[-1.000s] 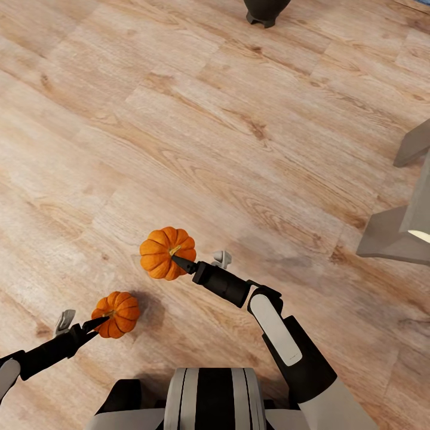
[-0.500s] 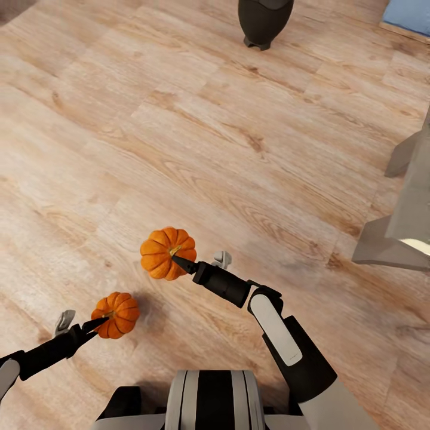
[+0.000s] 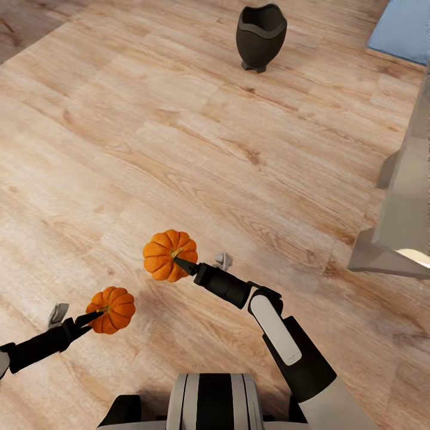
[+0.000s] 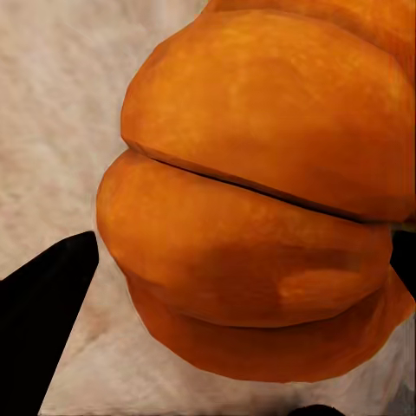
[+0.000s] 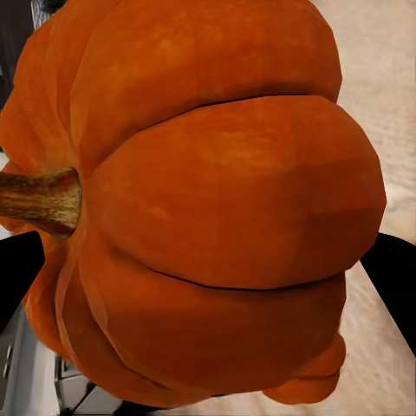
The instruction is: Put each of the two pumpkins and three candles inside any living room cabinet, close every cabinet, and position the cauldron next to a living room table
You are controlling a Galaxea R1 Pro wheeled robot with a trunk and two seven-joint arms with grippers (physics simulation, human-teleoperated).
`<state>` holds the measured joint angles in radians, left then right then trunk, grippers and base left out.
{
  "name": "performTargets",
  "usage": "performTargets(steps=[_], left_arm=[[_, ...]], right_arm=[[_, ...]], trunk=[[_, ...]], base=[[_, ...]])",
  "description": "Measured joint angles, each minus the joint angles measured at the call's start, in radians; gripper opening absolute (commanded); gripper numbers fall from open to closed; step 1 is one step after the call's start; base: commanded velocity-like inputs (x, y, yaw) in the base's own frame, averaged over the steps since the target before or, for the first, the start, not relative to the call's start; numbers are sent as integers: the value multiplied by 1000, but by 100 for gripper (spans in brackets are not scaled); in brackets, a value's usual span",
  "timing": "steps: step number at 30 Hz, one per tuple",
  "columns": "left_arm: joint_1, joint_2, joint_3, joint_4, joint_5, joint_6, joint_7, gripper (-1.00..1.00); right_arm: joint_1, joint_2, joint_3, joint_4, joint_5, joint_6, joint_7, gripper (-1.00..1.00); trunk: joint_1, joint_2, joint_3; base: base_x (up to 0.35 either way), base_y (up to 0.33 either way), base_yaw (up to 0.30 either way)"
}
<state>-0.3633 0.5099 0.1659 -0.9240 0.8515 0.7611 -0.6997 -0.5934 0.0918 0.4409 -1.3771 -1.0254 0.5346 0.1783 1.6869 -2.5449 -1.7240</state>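
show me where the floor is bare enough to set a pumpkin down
Widest bare planks lie between the cauldron and the right gripper's pumpkin. Another open stretch runs left of both pumpkins, past the left one. It is tighter at the right, by the grey table and the blue sofa corner.

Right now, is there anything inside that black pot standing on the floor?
The cauldron stands upright on the wooden floor, mouth open. Only the dark inner wall near its rim shows from the head view; nothing sticks out. The bottom is hidden, so small contents cannot be ruled out.
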Motion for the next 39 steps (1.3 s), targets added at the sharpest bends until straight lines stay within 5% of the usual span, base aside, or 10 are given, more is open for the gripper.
performTargets(steps=[13, 19, 23, 39], left_arm=[[0, 5, 3, -121, -2, 205, 3, -100], [0, 11, 10, -128, -12, 220, 5, -100], [0, 43, 18, -125, -12, 221, 6, -100], [0, 47, 22, -125, -10, 223, 5, -100]], right_arm=[[0, 0, -1, 9, -2, 0, -1, -100], [0, 0, -4, 9, -3, 0, -1, -100], [0, 0, -5, 9, -2, 1, -1, -100], [0, 0, -4, 9, -3, -3, -1, -100]], trunk=[[-6, 3, 50], [-9, 4, 74], [-10, 5, 89], [-18, 9, 153]], base=[[0, 0, 0], [0, 0, 0], [0, 0, 0], [0, 0, 0]])
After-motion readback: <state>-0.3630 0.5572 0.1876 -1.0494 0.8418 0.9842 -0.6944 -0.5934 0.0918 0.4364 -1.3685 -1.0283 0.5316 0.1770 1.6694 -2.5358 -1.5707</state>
